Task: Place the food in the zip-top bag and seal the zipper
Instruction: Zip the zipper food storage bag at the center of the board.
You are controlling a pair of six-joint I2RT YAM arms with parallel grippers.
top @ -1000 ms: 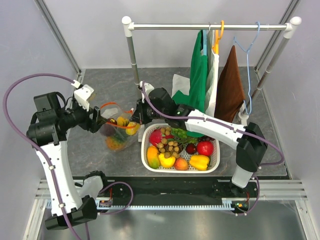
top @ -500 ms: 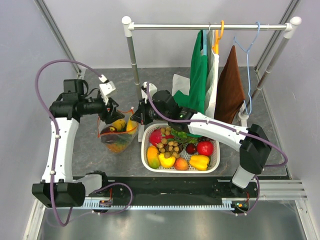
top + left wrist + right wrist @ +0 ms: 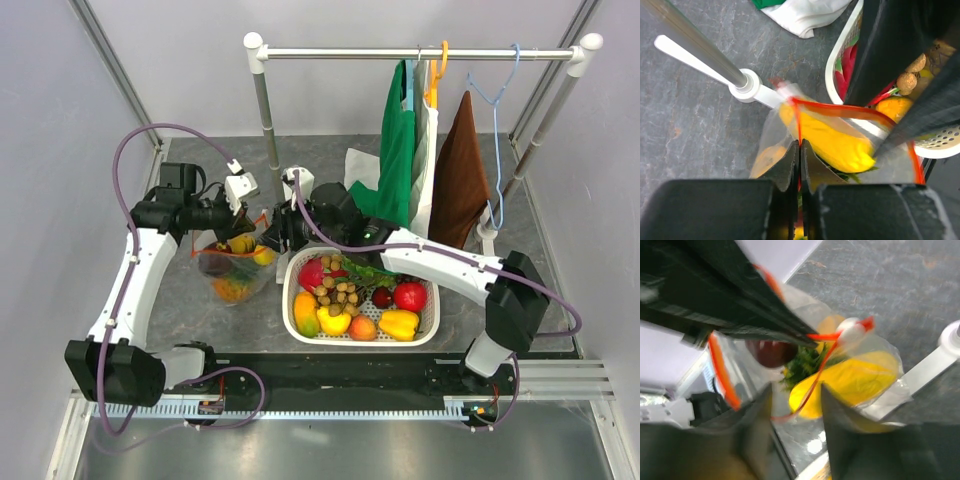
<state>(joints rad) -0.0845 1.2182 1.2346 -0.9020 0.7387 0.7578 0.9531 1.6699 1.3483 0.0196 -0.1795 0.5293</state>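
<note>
Top view: zip-top bag (image 3: 232,275) upright on bench (image 3: 180,300), food (image 3: 240,245) inside, both jaws at its mouth. Left wrist: left jaws clenched on zipper (image 3: 798,122), yellow food just beyond their tips. Right wrist: right jaws parted, released, zipper running between them.

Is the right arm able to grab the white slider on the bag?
Probably yes. The right gripper is open at the bag's mouth, and the slider sits just ahead of it, with nothing between.
</note>
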